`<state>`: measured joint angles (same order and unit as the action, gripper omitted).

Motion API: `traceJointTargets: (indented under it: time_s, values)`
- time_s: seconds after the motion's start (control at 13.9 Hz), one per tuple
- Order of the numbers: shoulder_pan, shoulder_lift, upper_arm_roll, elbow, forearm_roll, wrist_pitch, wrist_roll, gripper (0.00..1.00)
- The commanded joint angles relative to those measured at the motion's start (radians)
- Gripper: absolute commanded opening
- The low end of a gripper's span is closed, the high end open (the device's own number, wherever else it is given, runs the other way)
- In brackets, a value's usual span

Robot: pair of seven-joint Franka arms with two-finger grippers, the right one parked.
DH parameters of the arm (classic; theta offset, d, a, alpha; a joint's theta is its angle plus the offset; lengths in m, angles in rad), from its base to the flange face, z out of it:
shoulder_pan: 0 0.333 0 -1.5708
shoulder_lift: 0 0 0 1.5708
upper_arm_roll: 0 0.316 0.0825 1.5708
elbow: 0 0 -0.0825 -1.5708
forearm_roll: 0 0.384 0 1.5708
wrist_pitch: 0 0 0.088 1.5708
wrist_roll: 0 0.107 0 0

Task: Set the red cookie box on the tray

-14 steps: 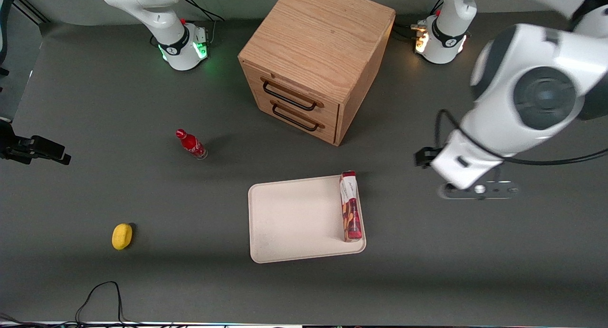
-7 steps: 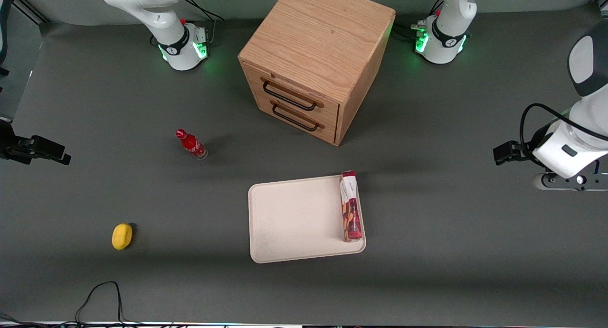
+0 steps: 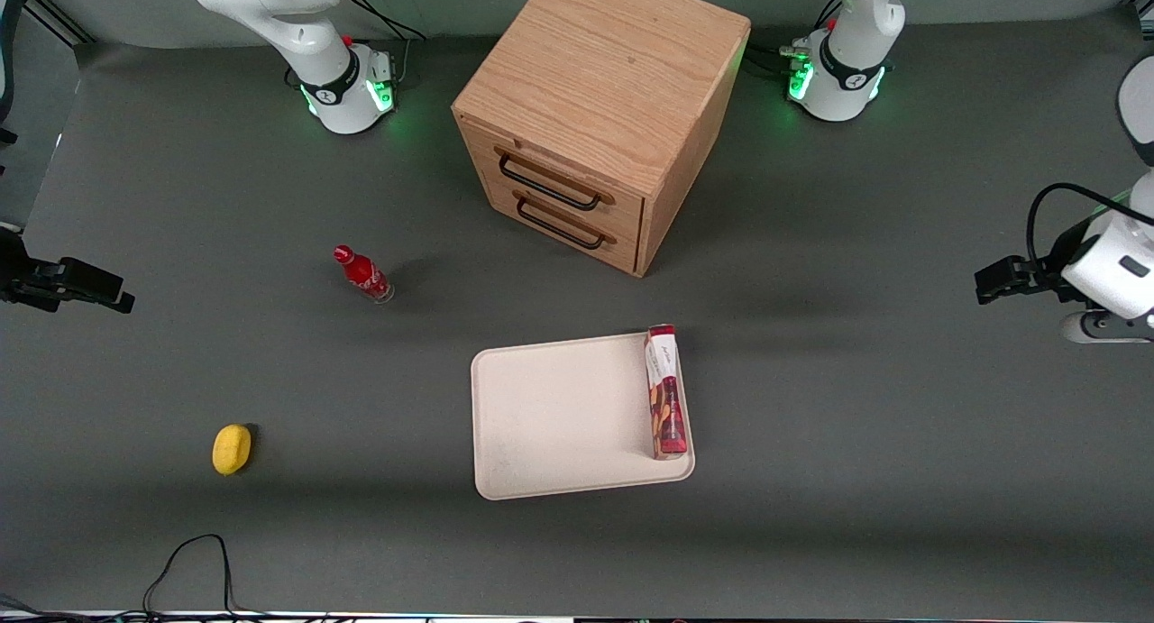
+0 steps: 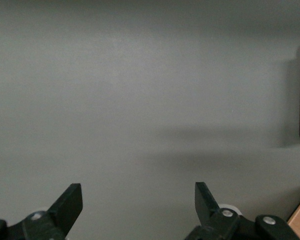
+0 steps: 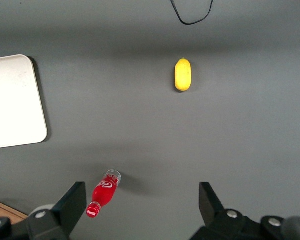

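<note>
Over the last second the working arm has swung away from the tray's side and out toward its own end of the dark grey counter [image 3: 811, 443]. A second ago its wrist hung just beside the tray's edge; now its tool [image 4: 139, 202] sits far off at about 3 o'clock from the tray, over bare counter. Seen from the wrist, the tool's two black fingers [image 4: 70, 200] stand spread wide with nothing between them, so it is released and empty.

The long, narrow dark-red cardboard cookie box [image 3: 665, 393] has not shifted through that retreat. It lies flat on the pale cream-pink rectangular tray [image 3: 559, 416] with rounded corners, along the tray's edge toward the working arm's end.

My reading is that the placing is done and the arm is simply clearing off; nothing in the task seems left.

The box's long axis runs from 12 to 6 o'clock in the front view, parallel to the tray's short edge, leaning only slightly. Its white label end points to 12 o'clock, toward the light oak two-drawer cabinet [image 3: 595, 118], and reaches the tray's rim there. The end with the tan cookie pictures points to 6 o'clock, toward the front camera.
</note>
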<state>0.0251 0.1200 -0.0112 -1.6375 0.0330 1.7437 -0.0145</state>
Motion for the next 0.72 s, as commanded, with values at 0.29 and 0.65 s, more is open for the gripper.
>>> traceJointTargets:
  time_s: [0.29,0.65]
  values:
    - [-0.07,-0.031,0.05,0.044,-0.025,-0.071,-0.004,1.0]
    - [-0.074,-0.03,0.033,0.079,-0.031,-0.164,-0.041,1.0]
